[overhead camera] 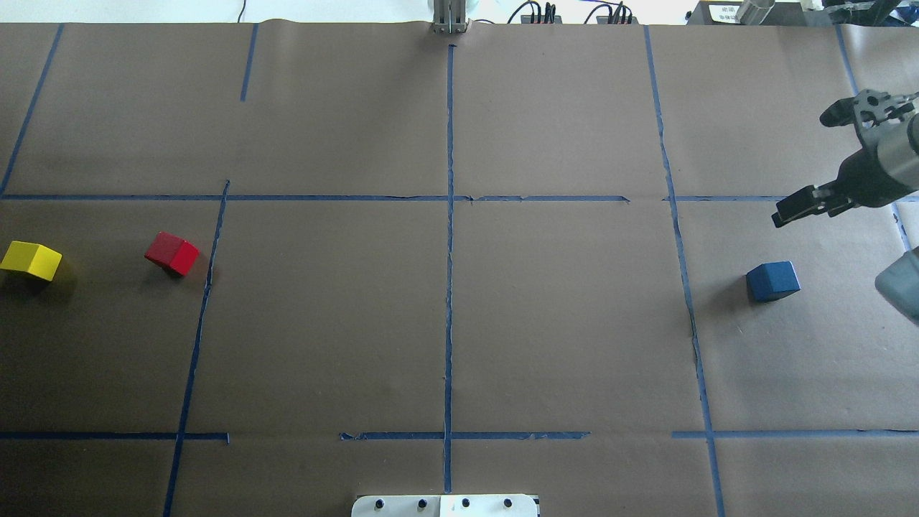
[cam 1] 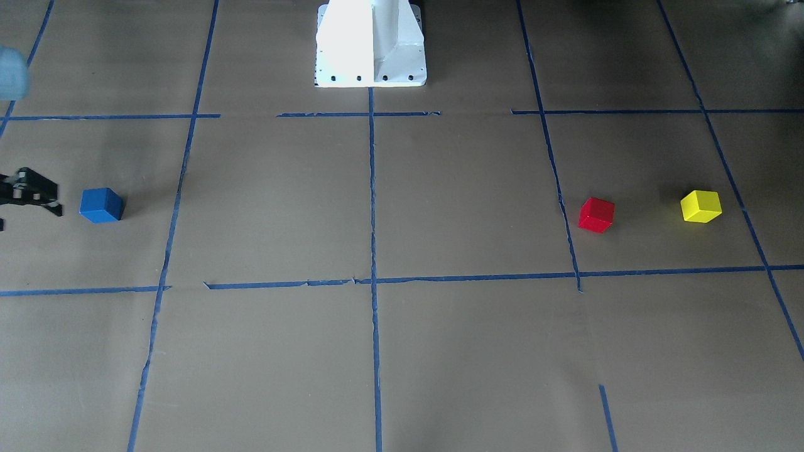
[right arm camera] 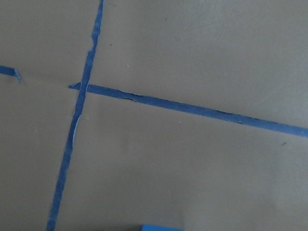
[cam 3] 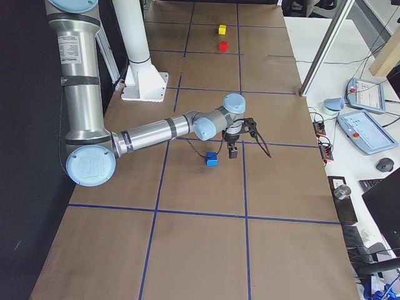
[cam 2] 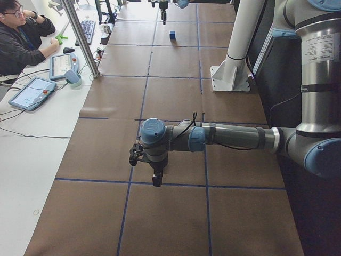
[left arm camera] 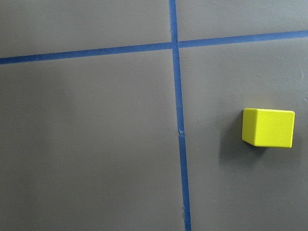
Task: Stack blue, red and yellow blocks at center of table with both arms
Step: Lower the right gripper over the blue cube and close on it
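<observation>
A table (overhead camera: 560,345) covered in brown paper and marked into squares with blue tape (overhead camera: 449,287) is shown with three blocks set out singly, none stacked and none at the centre. The right arm (cam 3: 156,131) is stretched low across the table's right end, while the left arm (cam 2: 229,137) is reached out over the left end. The white robot base (cam 1: 370,44) is bolted at the table's middle edge.

The right gripper (overhead camera: 805,166) is seen with its jaws spread wide and nothing between them, held just beside the blue block (overhead camera: 772,281) on the side away from the robot, without touching it. The left gripper (cam 2: 156,178) is pointed down at the paper; it is caught only in the side view, so it cannot be told whether its jaws are apart or together.

The blue block is placed on the robot's right, just beyond a tape line and well apart from the centre. The red block (overhead camera: 171,253) is set on the robot's left, just beside a tape line. The yellow block (overhead camera: 30,260) is found near it, farther out towards the table's end, and is picked up by the left wrist camera.
</observation>
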Robot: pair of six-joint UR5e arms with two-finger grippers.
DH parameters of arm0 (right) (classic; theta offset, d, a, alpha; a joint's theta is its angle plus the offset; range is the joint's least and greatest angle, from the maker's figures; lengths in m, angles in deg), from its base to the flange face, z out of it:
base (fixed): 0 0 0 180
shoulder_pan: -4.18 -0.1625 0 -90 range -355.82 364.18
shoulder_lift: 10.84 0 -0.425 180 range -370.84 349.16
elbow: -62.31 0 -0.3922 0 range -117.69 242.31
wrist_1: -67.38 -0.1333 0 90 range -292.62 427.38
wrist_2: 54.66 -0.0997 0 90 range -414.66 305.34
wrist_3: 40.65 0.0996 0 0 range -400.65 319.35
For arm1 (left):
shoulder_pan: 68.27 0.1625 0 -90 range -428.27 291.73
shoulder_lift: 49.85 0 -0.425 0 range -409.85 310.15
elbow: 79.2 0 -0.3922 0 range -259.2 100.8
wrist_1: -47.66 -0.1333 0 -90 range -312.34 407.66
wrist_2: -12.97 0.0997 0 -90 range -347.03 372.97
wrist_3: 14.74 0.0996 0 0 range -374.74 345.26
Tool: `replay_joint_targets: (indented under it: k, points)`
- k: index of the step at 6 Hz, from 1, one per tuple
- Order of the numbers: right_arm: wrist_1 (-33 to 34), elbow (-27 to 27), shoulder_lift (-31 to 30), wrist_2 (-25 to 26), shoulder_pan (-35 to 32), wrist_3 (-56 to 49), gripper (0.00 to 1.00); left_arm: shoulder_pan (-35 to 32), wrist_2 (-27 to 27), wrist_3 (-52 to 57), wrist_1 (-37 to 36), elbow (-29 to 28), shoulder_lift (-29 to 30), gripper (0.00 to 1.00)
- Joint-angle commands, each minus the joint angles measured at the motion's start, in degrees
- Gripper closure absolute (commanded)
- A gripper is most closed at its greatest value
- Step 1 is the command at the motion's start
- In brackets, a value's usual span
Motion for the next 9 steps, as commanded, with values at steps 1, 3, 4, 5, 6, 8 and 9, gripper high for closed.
replay_joint_targets:
  k: [1,3,4,5,6,8,9]
  points:
    - [-9.2,-0.2,-5.0,4.5,5.5,7.4,0.00,0.0,0.1,0.0,0.0,0.0,0.0,0.00]
    - [-9.1,0.9,-6.6,5.0,8.5,7.4,0.00,0.0,0.0,0.0,0.0,0.0,-0.1,0.00]
    - [-9.1,2.0,-6.2,5.3,9.7,7.4,0.00,0.0,0.1,0.0,0.0,-0.1,-0.1,0.00]
    - [-9.1,3.3,-5.8,6.0,11.0,7.3,0.00,0.0,0.1,0.0,0.0,-0.1,-0.2,0.00]
    - [-9.2,4.0,-5.6,6.5,11.1,7.2,0.01,0.0,0.1,0.0,0.0,-0.1,-0.2,0.00]
    - [-9.2,3.5,-5.4,6.5,11.0,7.3,0.75,0.0,0.1,-0.1,0.0,-0.1,-0.4,0.00]
    - [-9.1,2.5,-5.4,6.5,10.9,7.3,0.92,0.0,0.1,0.0,0.0,0.0,-0.4,0.00]
